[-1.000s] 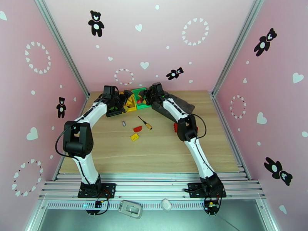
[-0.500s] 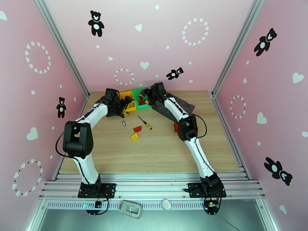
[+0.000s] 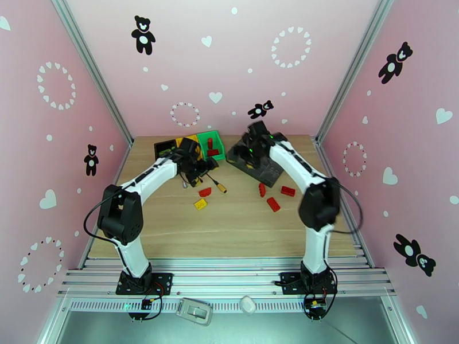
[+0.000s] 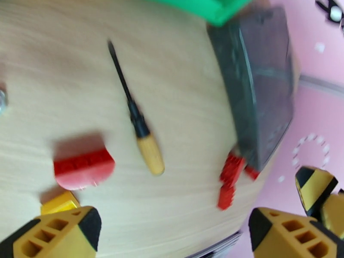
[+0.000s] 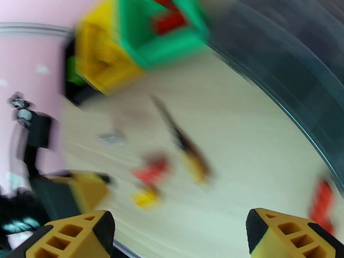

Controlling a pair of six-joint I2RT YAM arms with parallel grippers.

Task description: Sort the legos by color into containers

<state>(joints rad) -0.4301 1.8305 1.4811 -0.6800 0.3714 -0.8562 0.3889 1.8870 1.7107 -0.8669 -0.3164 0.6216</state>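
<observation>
The containers stand at the back: black bin (image 3: 165,148), yellow bin (image 3: 187,141) and green bin (image 3: 211,145), the green one holding red legos (image 3: 213,150). On the wood lie a red lego (image 3: 204,192) (image 4: 84,166), a yellow lego (image 3: 200,204) (image 4: 60,203) and three red legos (image 3: 273,204) near the tray's front. My left gripper (image 3: 193,170) (image 4: 172,237) hovers open in front of the bins, nothing between its fingers. Open as well, my right gripper (image 3: 248,151) (image 5: 180,237) hangs over the dark tray; its blurred view shows the green bin (image 5: 163,35) and yellow bin (image 5: 101,56).
A flat dark grey tray (image 3: 258,161) (image 4: 258,91) lies at the back right. A small screwdriver (image 3: 217,183) (image 4: 137,121) rests between the bins and the loose bricks. A tiny silver cylinder (image 5: 111,138) lies left of it. Pink walls enclose the table.
My right arm swung right, away from the green bin and over the dark tray, its jaws widening. My left gripper moved from the bins toward the screwdriver.
</observation>
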